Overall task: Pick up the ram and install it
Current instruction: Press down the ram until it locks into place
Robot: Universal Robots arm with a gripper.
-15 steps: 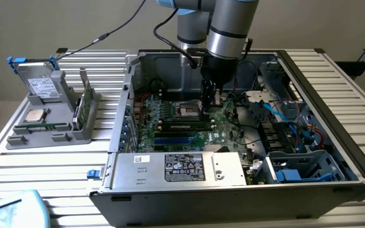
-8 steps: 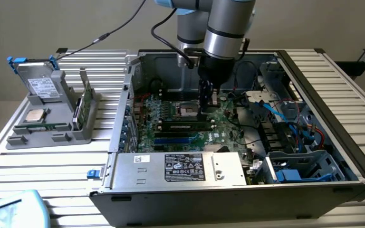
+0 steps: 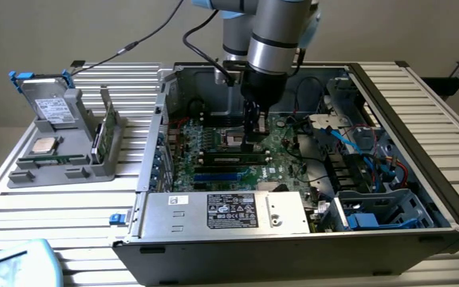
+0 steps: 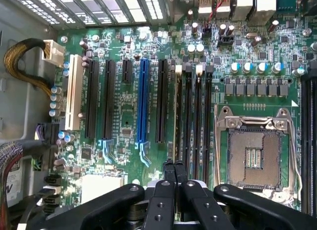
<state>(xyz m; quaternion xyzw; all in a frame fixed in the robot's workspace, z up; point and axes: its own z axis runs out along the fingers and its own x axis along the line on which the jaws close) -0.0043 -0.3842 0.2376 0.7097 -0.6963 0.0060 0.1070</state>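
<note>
Basically, slatted metal desk (image 3: 46, 206) held an open PC case (image 3: 421, 179), plain wall behind. Closed jaws (image 3: 251, 145) pressed the ram (image 3: 233, 159), seated in a motherboard (image 4: 124, 116) slot, frame centre.

This is a robotics lab or test bench set up for computer assembly. An open desktop PC case (image 3: 421, 179) lies on a table of ribbed aluminium profiles (image 3: 70, 209), its motherboard (image 4: 129, 116) exposed. A grey fixture tray (image 3: 62, 161) beside it holds spare parts in slots. A Universal Robots arm (image 3: 274, 36) with trailing cables reaches into the case against a plain wall.
</note>
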